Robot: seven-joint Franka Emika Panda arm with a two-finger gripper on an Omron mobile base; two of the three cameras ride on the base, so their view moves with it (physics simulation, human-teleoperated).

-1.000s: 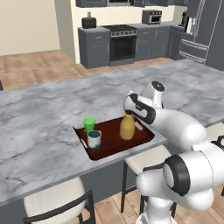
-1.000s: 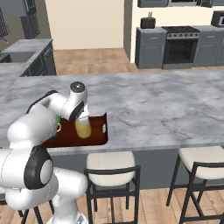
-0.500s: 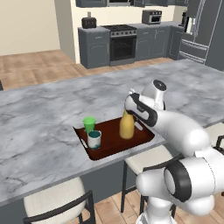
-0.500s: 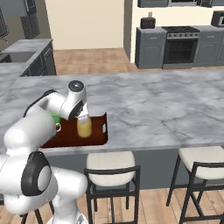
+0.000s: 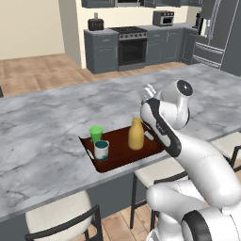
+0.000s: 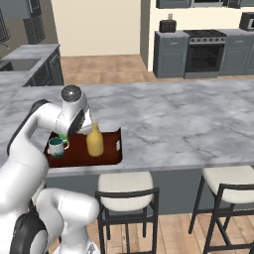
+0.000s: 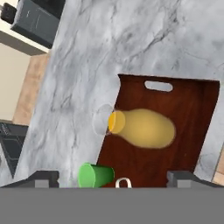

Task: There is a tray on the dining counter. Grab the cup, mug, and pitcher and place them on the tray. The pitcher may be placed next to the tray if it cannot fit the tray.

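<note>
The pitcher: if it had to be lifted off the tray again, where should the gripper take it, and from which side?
Probably at the narrow neck of the pitcher, coming from above: it stands upright on the tray, and its rounded body looks wide for the jaws. The cup and mug stand apart on the other end, so the neck is unobstructed.

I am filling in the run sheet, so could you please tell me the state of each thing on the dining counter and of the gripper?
pitcher: upright on the tray, free of the gripper.
cup: upright on the tray.
mug: upright on the tray, beside the cup.
tray: flat on the dining counter, holding all three vessels.
gripper: open, above the pitcher, holding nothing.
</note>
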